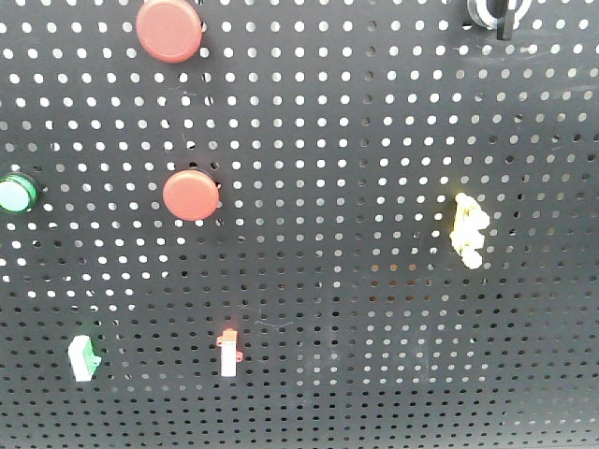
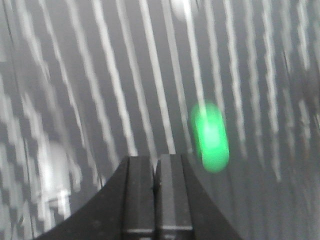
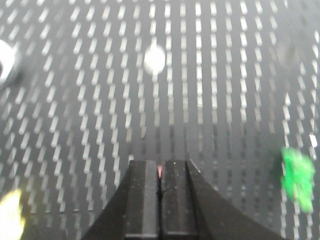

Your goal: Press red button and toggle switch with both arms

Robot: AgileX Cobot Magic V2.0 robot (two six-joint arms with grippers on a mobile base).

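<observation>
Pegboard [image 1: 374, 140], black and punched with even rows of small round holes, filled the front view and carried everything else. Around its edges sat a lumpy yellow piece [image 1: 468, 231] at three o'clock, a glossy round green button [image 1: 17, 192] at nine o'clock, a white-and-green block [image 1: 82, 358] at eight o'clock and a black-and-white knob [image 1: 496, 11] cut off at one o'clock. Nothing stood in front of any of them.

Two smooth, round red caps were the largest fittings. The upper red button [image 1: 168, 28] was at eleven o'clock against the top edge. The lower red button [image 1: 192, 195] was at ten o'clock, nearer the middle. The toggle switch [image 1: 227, 354], a small white upright stub with a reddish top, stood at seven o'clock, well apart from both buttons.

In the left wrist view the left gripper [image 2: 156, 159] had its flat black fingers pressed together. The board behind it was smeared into pale streaks, with a green blur [image 2: 210, 137] at two o'clock from the tips. In the right wrist view the right gripper [image 3: 160, 162] was likewise closed. A red fleck showed at the seam between its tips, too small to identify.
</observation>
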